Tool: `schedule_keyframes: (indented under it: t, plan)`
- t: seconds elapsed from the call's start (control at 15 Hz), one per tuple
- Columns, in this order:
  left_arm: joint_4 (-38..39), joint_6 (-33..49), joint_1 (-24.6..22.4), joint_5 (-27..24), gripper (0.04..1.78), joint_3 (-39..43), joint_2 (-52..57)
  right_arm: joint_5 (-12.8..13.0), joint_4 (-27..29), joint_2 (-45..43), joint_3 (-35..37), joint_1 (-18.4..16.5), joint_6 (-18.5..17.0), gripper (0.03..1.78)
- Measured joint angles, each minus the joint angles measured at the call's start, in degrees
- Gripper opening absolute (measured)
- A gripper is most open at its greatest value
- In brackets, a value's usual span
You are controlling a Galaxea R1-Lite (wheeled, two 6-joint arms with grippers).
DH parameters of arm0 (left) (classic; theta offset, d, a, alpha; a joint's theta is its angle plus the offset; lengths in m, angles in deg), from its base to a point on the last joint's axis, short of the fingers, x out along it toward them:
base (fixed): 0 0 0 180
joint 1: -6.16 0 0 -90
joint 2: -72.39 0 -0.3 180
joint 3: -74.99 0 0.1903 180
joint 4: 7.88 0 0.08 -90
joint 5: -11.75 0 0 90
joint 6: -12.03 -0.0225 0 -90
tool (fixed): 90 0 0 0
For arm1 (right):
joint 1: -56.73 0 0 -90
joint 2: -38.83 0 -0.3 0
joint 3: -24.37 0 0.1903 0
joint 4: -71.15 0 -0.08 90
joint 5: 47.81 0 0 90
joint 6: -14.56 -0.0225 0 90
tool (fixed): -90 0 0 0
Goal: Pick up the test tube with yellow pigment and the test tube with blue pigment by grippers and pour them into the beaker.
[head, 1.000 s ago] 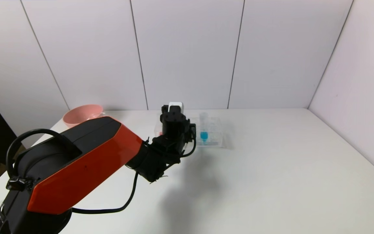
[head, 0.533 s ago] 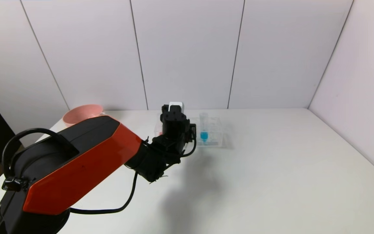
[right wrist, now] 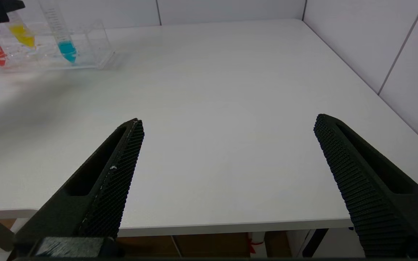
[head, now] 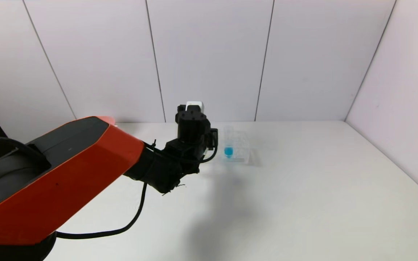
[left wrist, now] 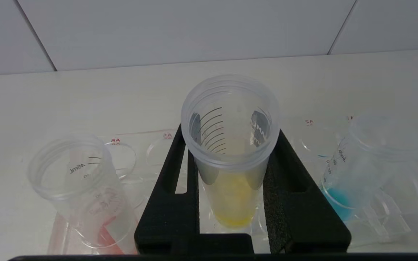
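Left gripper (left wrist: 230, 159) higher, yellow tube (left wrist: 230, 152) clamped

yellow tube (left wrist: 232, 203), blue tube (head: 228, 151), black tool (left wrist: 230, 197)

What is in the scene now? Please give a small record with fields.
left pincer: shut on the yellow tube, over the clear rack
right pincer: open, idle over the table near its front edge
blue tube: upright in the rack
red tube: in the rack, beside the yellow tube
beaker: not in view
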Motion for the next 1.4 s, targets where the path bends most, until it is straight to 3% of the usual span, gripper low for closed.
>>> schedule_keyframes:
  t: [0.93,1.4]
  plan:
    - [-8.13,-0.44,0.35,-0.33,0.5,-4.22,7.75,0.0,0.0,0.0,0.0,0.0,0.0,1.71]
    - [-17.81,-0.52,-0.96,-2.38,0.5,-3.96,17.37,0.02,0.0,0.0,0.0,0.0,0.02,1.71]
